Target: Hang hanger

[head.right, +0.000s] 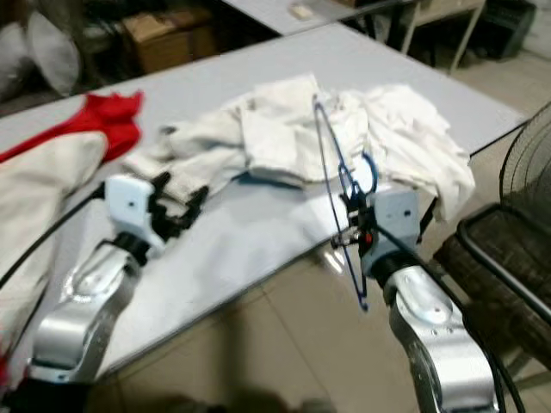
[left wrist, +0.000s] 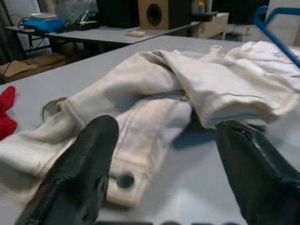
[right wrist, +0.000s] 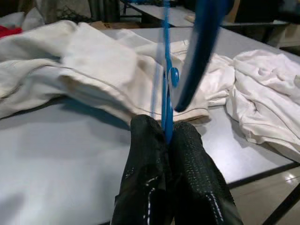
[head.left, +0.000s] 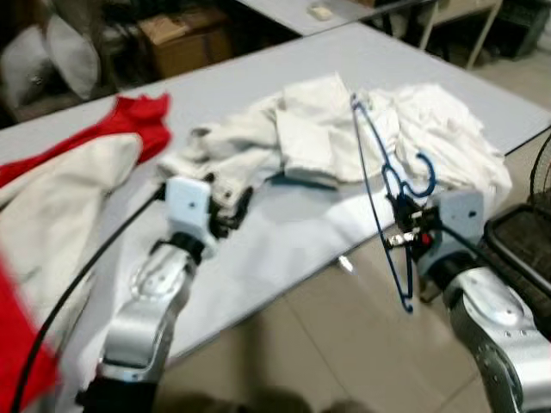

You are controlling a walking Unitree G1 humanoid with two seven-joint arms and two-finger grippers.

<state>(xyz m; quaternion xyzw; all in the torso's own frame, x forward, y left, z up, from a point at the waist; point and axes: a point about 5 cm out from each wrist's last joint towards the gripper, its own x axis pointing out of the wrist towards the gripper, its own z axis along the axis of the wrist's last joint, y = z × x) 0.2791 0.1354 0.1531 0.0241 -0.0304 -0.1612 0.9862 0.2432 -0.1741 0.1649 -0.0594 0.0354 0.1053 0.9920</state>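
Note:
A thin blue hanger [head.left: 379, 172] stands on edge over the table's near right edge, its hook [head.left: 424, 176] by the white clothes. My right gripper [head.left: 403, 225] is shut on its wire near the hook; the right wrist view has both fingers [right wrist: 154, 173] pinched on the blue wire [right wrist: 166, 93]. My left gripper [head.left: 231, 206] hovers open just above the table, pointing at a pair of cream trousers [head.left: 232, 142]. In the left wrist view its fingers [left wrist: 84, 164] stand wide apart before the waistband [left wrist: 140, 140].
A heap of white garments [head.left: 439, 129] lies at the table's right end. A red cloth [head.left: 138, 116] and a cream garment [head.left: 60, 189] lie on the left. A dark chair and a fan stand on the floor at right. The grey table [head.left: 284, 249] ends at tiled floor.

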